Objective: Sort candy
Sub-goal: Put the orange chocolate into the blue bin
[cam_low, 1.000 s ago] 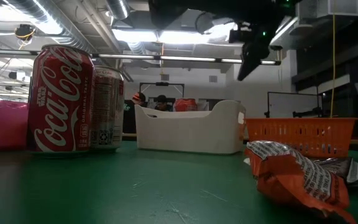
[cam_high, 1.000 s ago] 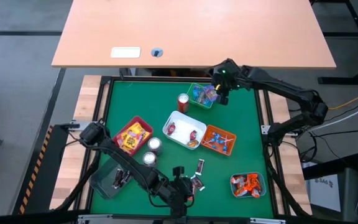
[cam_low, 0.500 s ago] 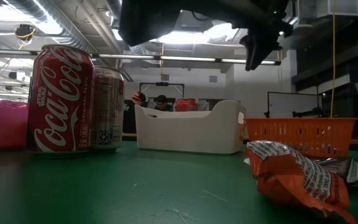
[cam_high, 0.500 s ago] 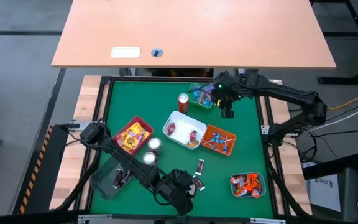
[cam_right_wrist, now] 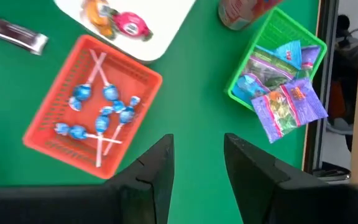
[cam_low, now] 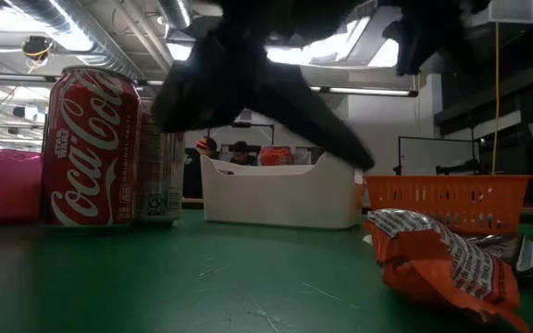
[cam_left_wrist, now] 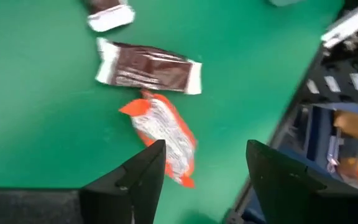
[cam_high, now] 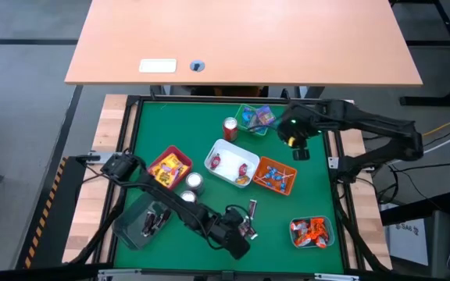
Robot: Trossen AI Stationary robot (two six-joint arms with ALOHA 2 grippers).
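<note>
Candy in an orange-and-white crinkled wrapper (cam_left_wrist: 164, 137) lies on the green counter (cam_left_wrist: 36, 124) beside a brown bar (cam_left_wrist: 148, 70), so the empty, partly open left end effector (cam_left_wrist: 204, 163) should straddle it squarely, while the empty, parted right end effector (cam_right_wrist: 199, 155) hovers near the green tray (cam_right_wrist: 271, 37).

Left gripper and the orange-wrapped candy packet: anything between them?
Nothing: in the left wrist view only bare green mat separates the open left gripper from the orange-wrapped candy packet, which lies just ahead.
</note>
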